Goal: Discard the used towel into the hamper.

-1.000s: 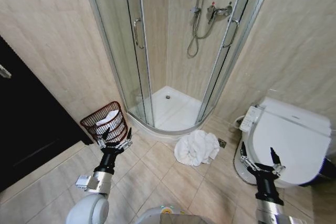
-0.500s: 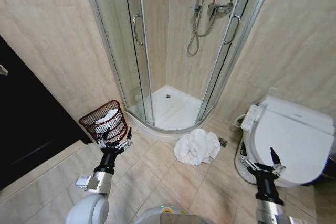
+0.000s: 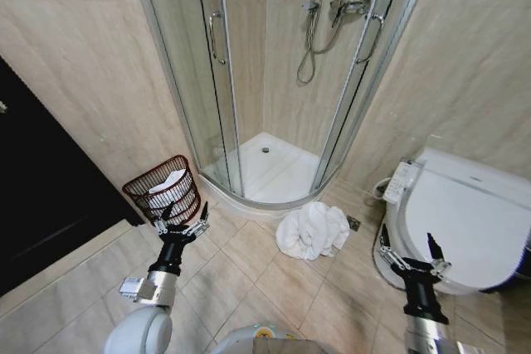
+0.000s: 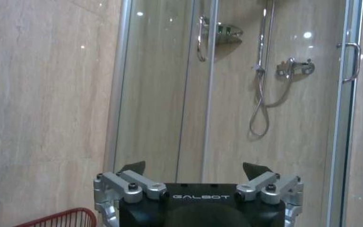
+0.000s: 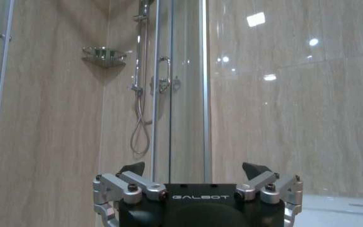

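white towel [image 3: 313, 231] lies crumpled on the floor tiles by the shower's curved sill; the dark red hamper [image 3: 163, 192] (some white cloth inside) stands by the wall. left gripper [image 3: 180, 223] and right gripper [image 3: 412, 259] spread wide, empty, bare tiles between

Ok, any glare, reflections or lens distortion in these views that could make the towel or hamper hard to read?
Head view: wide-angle bend in the shower door frames; white towel on the floor and hamper evenly lit, free of glare. Left wrist view: small ceiling-light spots on the glass, hamper rim cut off at the edge. Right wrist view: bright reflections on the wall tiles, both subjects absent.
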### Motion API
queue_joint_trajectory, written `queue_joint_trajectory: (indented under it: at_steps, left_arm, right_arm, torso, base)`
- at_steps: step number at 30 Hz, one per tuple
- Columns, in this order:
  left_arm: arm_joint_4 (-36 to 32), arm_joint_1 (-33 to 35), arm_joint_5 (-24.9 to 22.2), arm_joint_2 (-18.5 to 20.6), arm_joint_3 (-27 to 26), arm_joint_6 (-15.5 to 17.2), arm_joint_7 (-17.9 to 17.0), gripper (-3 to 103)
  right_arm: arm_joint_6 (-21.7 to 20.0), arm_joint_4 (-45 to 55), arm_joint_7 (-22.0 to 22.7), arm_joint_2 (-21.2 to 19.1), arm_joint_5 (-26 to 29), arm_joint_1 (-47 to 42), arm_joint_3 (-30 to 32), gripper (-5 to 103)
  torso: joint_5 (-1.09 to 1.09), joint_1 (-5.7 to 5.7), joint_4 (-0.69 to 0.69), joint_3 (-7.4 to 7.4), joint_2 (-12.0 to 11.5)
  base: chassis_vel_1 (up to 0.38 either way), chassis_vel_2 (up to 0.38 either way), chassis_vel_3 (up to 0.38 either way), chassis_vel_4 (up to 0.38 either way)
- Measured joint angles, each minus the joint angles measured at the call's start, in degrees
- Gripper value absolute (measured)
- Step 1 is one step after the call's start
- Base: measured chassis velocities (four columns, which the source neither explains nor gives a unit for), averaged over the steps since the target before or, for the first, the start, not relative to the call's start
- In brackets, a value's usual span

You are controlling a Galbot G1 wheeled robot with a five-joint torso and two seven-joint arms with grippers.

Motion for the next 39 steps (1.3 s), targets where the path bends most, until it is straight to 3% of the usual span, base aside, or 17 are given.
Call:
queue_joint_trajectory:
  at_steps: [39]
  left_arm:
    - [0.0, 0.0, 0.0, 0.0, 0.0, 0.0, 0.0, 100]
  right_arm:
    - [0.0, 0.0, 0.0, 0.0, 0.0, 0.0, 0.0, 100]
  torso:
    - [0.00, -3.84, 0.00, -5.38, -9.2]
  base:
    - [0.000, 0.000, 0.000, 0.000]
